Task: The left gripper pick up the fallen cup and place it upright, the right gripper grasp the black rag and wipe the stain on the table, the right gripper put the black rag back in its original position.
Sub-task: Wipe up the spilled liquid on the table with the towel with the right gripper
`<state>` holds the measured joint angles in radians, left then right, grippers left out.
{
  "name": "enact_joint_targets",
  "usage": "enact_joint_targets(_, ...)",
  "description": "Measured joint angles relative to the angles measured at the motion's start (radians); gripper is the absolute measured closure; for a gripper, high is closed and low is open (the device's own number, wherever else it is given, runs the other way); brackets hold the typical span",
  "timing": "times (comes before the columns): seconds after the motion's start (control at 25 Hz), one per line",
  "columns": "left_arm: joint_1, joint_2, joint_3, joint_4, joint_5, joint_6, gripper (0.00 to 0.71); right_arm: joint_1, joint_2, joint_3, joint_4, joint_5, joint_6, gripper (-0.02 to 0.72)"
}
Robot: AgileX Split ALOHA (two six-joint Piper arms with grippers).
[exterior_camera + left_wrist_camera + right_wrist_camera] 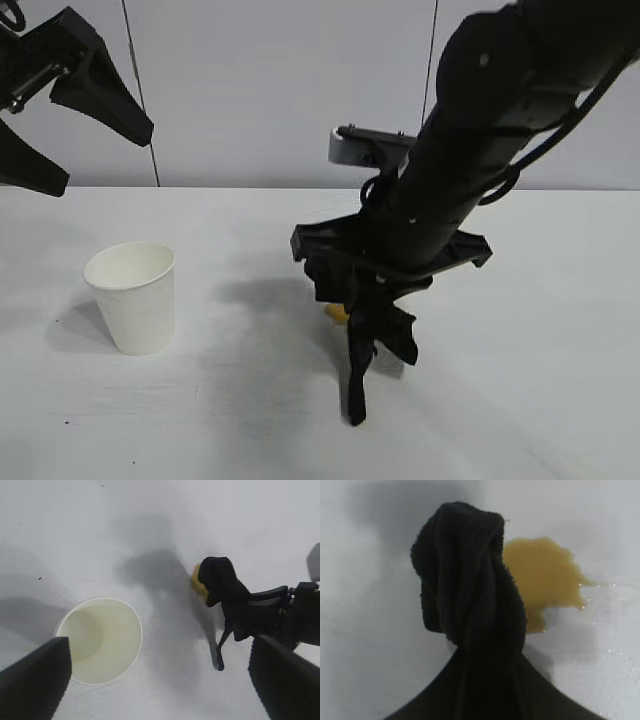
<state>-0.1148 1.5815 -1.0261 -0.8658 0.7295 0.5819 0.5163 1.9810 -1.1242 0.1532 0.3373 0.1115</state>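
Bright, soft shadows, blurry wrist views

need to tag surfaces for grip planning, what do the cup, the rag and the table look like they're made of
Cup: likely paper, matte white, thin wall with rolled rim.
Rag: black terry-like cloth, looped fuzzy pile, hanging in soft folds from the right hand.
Table: smooth white hard top, matte, faint scuffs; laminate perhaps, unclear.

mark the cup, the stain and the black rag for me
cup [135, 300], exterior view, on its side wall.
stain [545, 577], right wrist view, middle of the puddle.
black rag [465, 580], right wrist view, on the bunched end.
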Motion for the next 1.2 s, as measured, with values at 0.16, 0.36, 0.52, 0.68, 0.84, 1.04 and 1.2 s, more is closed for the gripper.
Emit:
enact_joint_targets(0.16,0.0,0.0,0.0,0.002,0.0,0.0,0.016,-0.01,0.043,0.0,0.0,-0.034,0.01,0.598)
enact_joint_targets(0.36,0.0,0.0,0.0,0.021,0.0,0.0,0.016,-0.096,0.057,-0.005,-0.007,-0.066,0.042,0.598)
enact_joint_targets(0.52,0.0,0.0,0.0,0.021,0.0,0.0,0.016,-0.198,0.058,-0.007,-0.033,-0.079,0.046,0.598)
enact_joint_targets(0.68,0.0,0.0,0.0,0.022,0.0,0.0,0.016,-0.258,0.058,-0.007,-0.041,-0.083,0.048,0.598)
enact_joint_targets(0.84,0.0,0.0,0.0,0.022,0.0,0.0,0.016,-0.216,0.059,-0.007,-0.037,-0.085,0.048,0.598)
enact_joint_targets(1.04,0.0,0.0,0.0,0.022,0.0,0.0,0.016,-0.036,0.06,-0.007,-0.008,-0.081,0.05,0.598)
enact_joint_targets(1.2,0.0,0.0,0.0,0.022,0.0,0.0,0.016,0.075,0.064,-0.007,0.012,-0.076,0.078,0.598)
